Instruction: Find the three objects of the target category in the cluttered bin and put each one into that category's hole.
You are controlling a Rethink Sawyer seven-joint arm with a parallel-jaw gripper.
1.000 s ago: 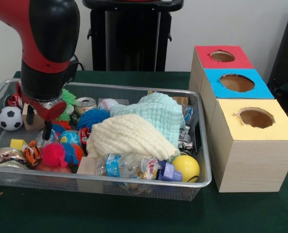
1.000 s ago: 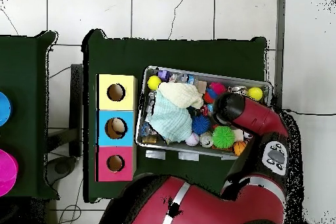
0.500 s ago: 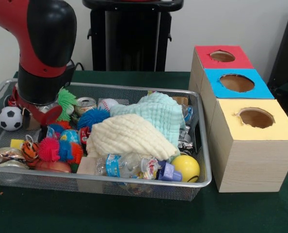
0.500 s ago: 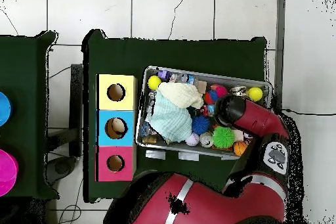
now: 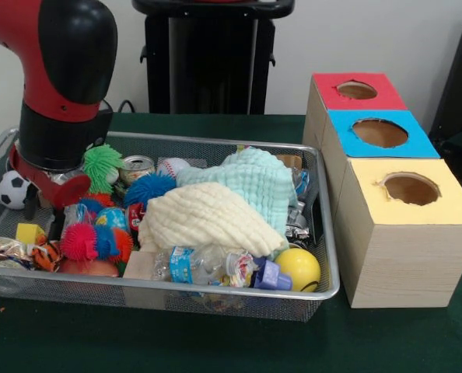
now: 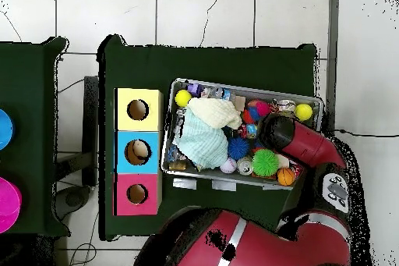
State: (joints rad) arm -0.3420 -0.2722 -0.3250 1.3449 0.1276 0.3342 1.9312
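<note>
Landmark = wire bin (image 5: 324,291). Nearest its front wall: plastic bottle (image 5: 192,264) lying flat w/ yellow ball (image 5: 298,268) at its cap end, pink spiky ball (image 5: 79,242) and a small tiger toy (image 5: 44,255) toward the bin's other end. Mid-bin: cream cloth (image 5: 208,217) draped over the pile, pale green cloth (image 5: 258,183) behind it; prob. both hide more stuff, hence the "search" part. Blue fuzzy ball (image 5: 148,189) sits beside the cloths, green spiky ball (image 5: 103,165), a can (image 5: 137,167) and baseball (image 5: 172,166) toward the back wall, soccer ball (image 5: 12,189) in the back corner. Gripper (image 5: 44,210) is down in that end of the bin, betw. soccer ball and spiky balls; dark fingers (image 5: 32,202) show below the red wrist, apart, nothing seen betw. them, so looks open & empty, likely probing for a pick. Target category not stated; can't tell which items count. Beside the bin's other end: three boxes in a row, yellow hole (image 5: 411,189) closest, then blue hole (image 5: 379,133), red hole (image 5: 357,90) farthest. Overhead view shows sth pale inside the blue one.
</note>
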